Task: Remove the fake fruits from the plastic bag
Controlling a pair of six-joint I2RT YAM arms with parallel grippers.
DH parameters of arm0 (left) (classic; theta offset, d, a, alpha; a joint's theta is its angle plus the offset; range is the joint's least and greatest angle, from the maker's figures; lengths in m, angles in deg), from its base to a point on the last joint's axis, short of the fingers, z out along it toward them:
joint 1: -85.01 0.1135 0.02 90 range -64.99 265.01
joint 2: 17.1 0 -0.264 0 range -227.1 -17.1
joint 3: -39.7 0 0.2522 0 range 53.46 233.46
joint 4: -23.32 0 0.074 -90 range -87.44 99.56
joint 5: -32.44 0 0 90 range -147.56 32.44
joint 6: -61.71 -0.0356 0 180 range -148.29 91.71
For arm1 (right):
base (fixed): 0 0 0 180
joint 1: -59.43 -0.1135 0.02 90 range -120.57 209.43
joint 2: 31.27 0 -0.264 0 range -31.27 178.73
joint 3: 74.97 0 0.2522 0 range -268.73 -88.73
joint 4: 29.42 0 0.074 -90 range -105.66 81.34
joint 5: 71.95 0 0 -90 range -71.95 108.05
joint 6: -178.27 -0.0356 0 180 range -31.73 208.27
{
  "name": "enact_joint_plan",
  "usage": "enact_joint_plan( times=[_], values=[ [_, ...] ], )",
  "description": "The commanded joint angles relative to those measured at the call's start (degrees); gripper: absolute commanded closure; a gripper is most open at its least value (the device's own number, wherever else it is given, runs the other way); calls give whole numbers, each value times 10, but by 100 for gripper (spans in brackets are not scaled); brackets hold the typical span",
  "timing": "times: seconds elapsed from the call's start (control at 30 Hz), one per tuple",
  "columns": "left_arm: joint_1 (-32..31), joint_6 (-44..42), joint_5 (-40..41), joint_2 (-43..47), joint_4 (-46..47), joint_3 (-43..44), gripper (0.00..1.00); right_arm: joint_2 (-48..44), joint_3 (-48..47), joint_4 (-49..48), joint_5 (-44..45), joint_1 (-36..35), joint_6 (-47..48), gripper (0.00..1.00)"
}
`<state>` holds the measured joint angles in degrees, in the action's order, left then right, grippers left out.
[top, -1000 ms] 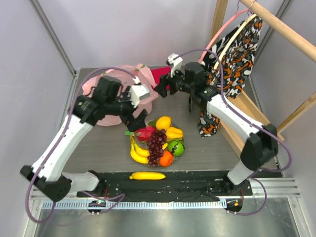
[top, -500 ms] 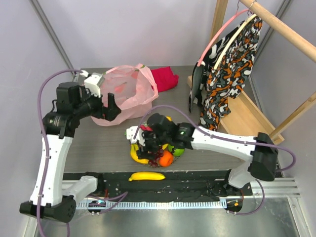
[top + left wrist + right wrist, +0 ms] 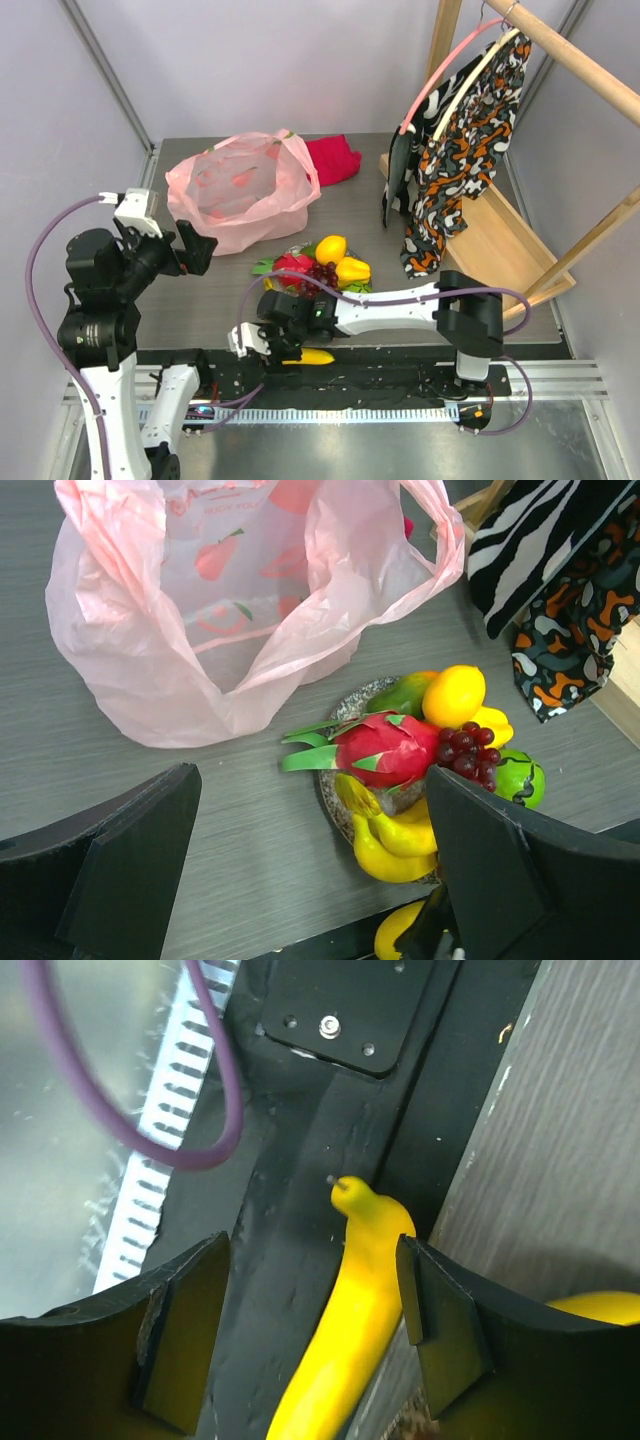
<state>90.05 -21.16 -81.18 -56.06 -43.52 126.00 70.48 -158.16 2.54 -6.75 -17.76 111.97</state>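
Observation:
The plastic bag [image 3: 240,190] lies pale pink and open-mouthed at the back left, also in the left wrist view [image 3: 250,590]. Fake fruits are heaped on a glittery plate [image 3: 335,790]: dragon fruit [image 3: 390,750], bananas [image 3: 400,840], grapes [image 3: 465,750], small striped watermelon and a yellow round fruit [image 3: 453,695]. One loose banana [image 3: 312,356] lies on the black strip at the table's near edge. My right gripper [image 3: 315,1330] is open astride this banana [image 3: 365,1310], which sits close to the right-hand finger [image 3: 445,1320]. My left gripper [image 3: 195,250] hangs open and empty, high at the left.
A folded red cloth [image 3: 335,158] lies to the right of the bag, at the back. Patterned clothes [image 3: 455,130] hang from a wooden rack [image 3: 500,240] at the right. Purple cables [image 3: 205,1070] and a slotted rail run along the near edge by the arm bases.
My left arm has drawn back from the bag to the near left. My right arm swung from the back, past the plate, down to the loose banana at the near edge.

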Motion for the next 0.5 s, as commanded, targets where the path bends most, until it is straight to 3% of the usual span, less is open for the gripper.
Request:
enact_joint_plan(
  times=[0.0,0.2,0.33,0.47],
  values=[
    [23,21,-36,13,6,-5,0,34,-11,-62,29,-8,-35,26],
    [37,35,-66,19,10,-7,0,77,-20,-108,97,-16,-46,32],
    [42,45,-84,13,17,-6,0,81,-33,-108,130,-17,-41,69],
    [42,45,-91,2,23,1,0,54,-71,-68,119,-14,-40,85]
  ],
)
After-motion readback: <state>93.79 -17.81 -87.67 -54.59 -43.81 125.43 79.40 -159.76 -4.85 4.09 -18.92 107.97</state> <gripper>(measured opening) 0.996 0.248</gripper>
